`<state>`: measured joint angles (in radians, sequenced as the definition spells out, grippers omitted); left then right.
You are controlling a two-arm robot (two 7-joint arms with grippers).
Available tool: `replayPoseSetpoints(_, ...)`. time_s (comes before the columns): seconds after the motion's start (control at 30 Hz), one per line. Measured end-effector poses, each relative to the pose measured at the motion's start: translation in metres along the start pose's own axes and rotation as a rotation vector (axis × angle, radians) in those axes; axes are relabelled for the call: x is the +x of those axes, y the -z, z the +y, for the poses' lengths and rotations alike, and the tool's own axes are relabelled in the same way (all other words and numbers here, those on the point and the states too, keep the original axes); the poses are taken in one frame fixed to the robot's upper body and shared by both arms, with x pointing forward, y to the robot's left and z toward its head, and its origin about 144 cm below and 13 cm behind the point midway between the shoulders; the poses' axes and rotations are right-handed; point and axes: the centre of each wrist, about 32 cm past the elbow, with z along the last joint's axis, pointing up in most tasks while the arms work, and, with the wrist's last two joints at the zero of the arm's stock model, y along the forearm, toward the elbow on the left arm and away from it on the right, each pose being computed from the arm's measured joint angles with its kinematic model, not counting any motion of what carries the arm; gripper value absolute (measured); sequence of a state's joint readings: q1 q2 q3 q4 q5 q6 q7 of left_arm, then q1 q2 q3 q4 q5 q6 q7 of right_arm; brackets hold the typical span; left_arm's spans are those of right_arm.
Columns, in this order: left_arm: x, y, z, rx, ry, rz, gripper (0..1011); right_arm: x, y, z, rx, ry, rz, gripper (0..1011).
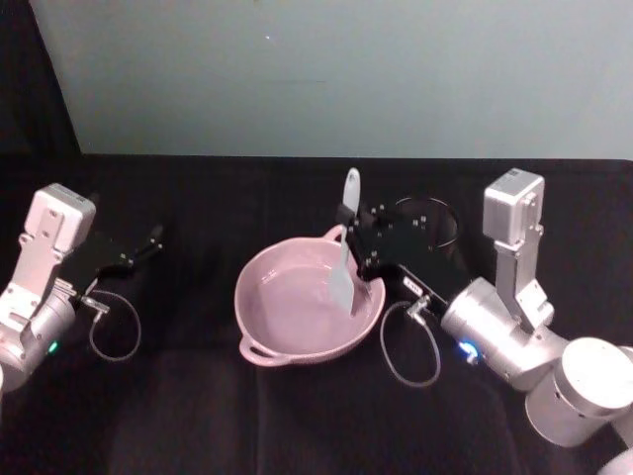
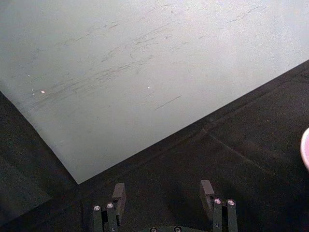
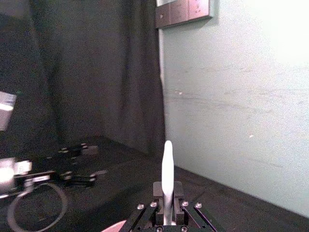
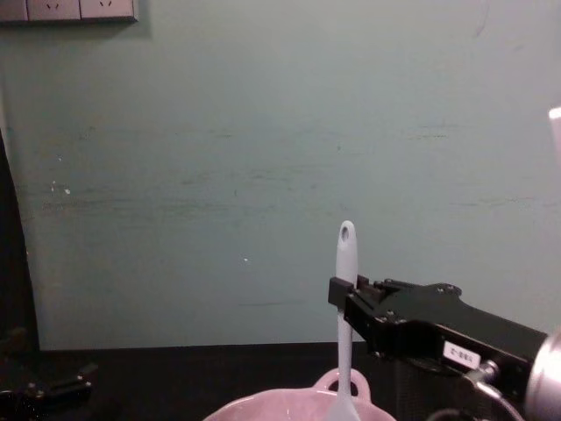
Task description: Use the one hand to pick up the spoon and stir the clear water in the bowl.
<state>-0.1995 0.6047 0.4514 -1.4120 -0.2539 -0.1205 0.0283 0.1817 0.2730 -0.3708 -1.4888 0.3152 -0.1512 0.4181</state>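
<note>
Spoon (image 1: 344, 259) upright in jaws of right gripper (image 1: 354, 230), head down inside bowl (image 1: 259, 273)

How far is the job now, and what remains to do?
Done: the long white plastic spoon is picked up and stands upright in the black right gripper, which is shut on its handle. In hand: its flat head sits inside the pale pink wide bowl. Left: the stirring itself. The left gripper is parked open at the left.
</note>
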Motion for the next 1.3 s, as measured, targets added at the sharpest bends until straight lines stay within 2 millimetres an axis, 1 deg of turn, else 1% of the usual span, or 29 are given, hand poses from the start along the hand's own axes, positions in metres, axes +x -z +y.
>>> replayPoseSetpoints(0.1, 0.0, 0.0, 0.0, 0.0, 0.0, 0.0, 1011, -0.005, -0.002, -0.008, -0.007, -0.027, 0.027, 123)
replayPoseSetpoints(0.27, 0.0, 0.0, 0.0, 0.0, 0.0, 0.0, 1011, -0.015, -0.003, -0.01, -0.008, -0.066, 0.055, 123)
replayPoseSetpoints(0.43, 0.0, 0.0, 0.0, 0.0, 0.0, 0.0, 1011, -0.025, -0.003, -0.002, -0.001, -0.09, 0.068, 123)
replayPoseSetpoints(0.57, 0.0, 0.0, 0.0, 0.0, 0.0, 0.0, 1011, -0.031, 0.001, 0.013, 0.001, -0.094, 0.073, 123)
replayPoseSetpoints(0.73, 0.0, 0.0, 0.0, 0.0, 0.0, 0.0, 1011, -0.031, 0.007, 0.029, 0.02, -0.067, 0.046, 123)
replayPoseSetpoints(0.9, 0.0, 0.0, 0.0, 0.0, 0.0, 0.0, 1011, -0.026, 0.012, 0.039, 0.046, -0.029, 0.002, 123)
replayPoseSetpoints(1.07, 0.0, 0.0, 0.0, 0.0, 0.0, 0.0, 1011, -0.02, 0.015, 0.041, 0.049, -0.001, -0.021, 123)
replayPoseSetpoints(1.3, 0.0, 0.0, 0.0, 0.0, 0.0, 0.0, 1011, -0.015, 0.015, 0.039, 0.05, 0.022, -0.026, 123)
